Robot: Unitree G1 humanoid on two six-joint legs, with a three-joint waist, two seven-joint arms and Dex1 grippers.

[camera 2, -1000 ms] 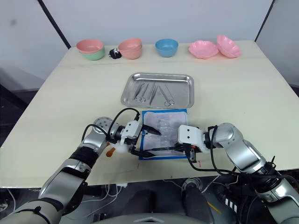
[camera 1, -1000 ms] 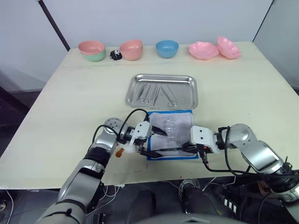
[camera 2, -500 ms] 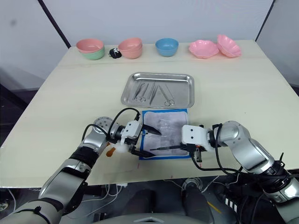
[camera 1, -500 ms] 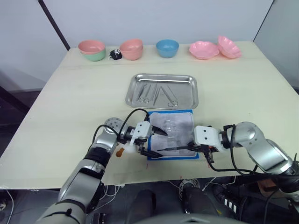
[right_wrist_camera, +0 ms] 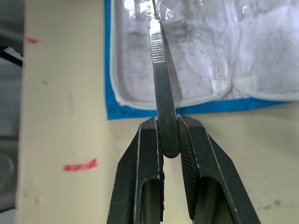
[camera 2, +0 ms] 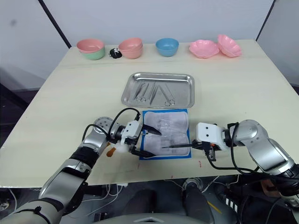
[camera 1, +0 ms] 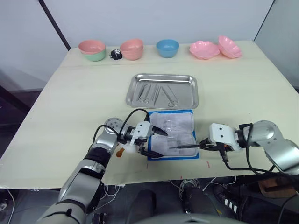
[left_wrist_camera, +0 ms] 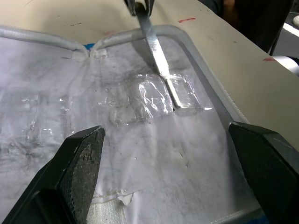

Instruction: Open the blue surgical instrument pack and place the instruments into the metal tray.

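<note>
The blue surgical instrument pack (camera 1: 172, 140) lies unfolded and flat on the tabletop (camera 1: 70, 98), its wrinkled white-grey lining facing up inside a blue border, its long axis running from the near edge of the tabletop toward the metal tray (camera 1: 162, 91) just beyond it. The right gripper (right_wrist_camera: 169, 140) has its two ribbed black fingers (right_wrist_camera: 189, 144) clenched on the end of a slim, flat silver instrument (camera 1: 187, 146), probably tweezers. This tool lies nearly level, pointing from the right gripper across the pack's near right corner toward the robot's left, its tip over a clear plastic pocket (left_wrist_camera: 159, 95) on the lining. The left gripper (left_wrist_camera: 168, 172) hovers over the pack's left part with its textured black fingers (left_wrist_camera: 81, 163) spread wide apart, grasping nothing. In the shallow, shiny steel tray, with rounded corners and a raised rim, several slim silver instruments (camera 1: 156, 93) lie roughly lengthwise from front to back. Along the far edge of the pale tabletop stand a pink bowl on a green bowl (camera 1: 92, 51), stacked pink bowls (camera 1: 131, 49), a round blue bowl (camera 1: 167, 48) and two scalloped pink dishes (camera 1: 215, 48).
</note>
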